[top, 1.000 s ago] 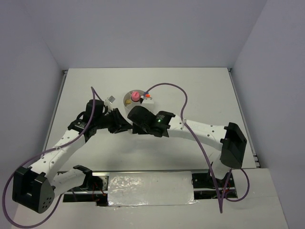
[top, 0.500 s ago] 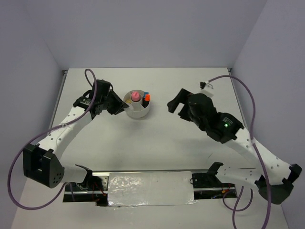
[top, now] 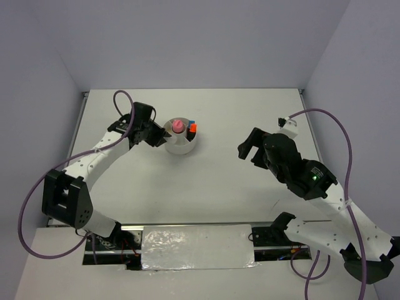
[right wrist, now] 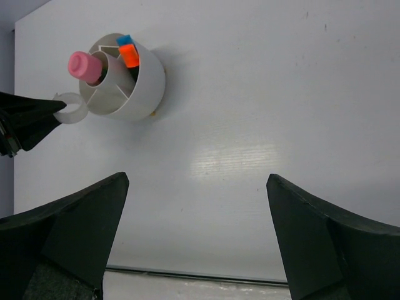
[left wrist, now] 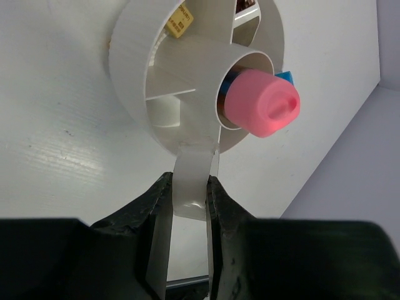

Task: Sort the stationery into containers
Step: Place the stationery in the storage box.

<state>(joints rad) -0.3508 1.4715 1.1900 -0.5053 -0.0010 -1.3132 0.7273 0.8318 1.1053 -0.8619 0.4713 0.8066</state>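
The round white tub (top: pixel 181 142) stands at the table's middle back. It holds the pink tube (top: pixel 178 125) in its centre, plus orange (top: pixel 193 129) and blue caps. My left gripper (top: pixel 164 135) is shut on the clear tape ring (left wrist: pixel 190 181) and holds it at the tub's left rim (left wrist: pixel 134 94). In the left wrist view a tan eraser (left wrist: pixel 179 24) lies in one compartment. The right wrist view shows the tub (right wrist: pixel 139 87), the pink tube (right wrist: pixel 83 65) and the tape ring (right wrist: pixel 72 107). My right gripper (top: pixel 245 150) is open and empty, well right of the tub.
The table's back edge meets the wall behind the tub. The right arm's purple cable (top: pixel 340 134) loops over the right side of the table. A foil-covered strip (top: pixel 197 247) lies between the arm bases at the front.
My right arm has pulled back from the tub to the right side. My left gripper has moved up to the tub's left rim with the tape ring.
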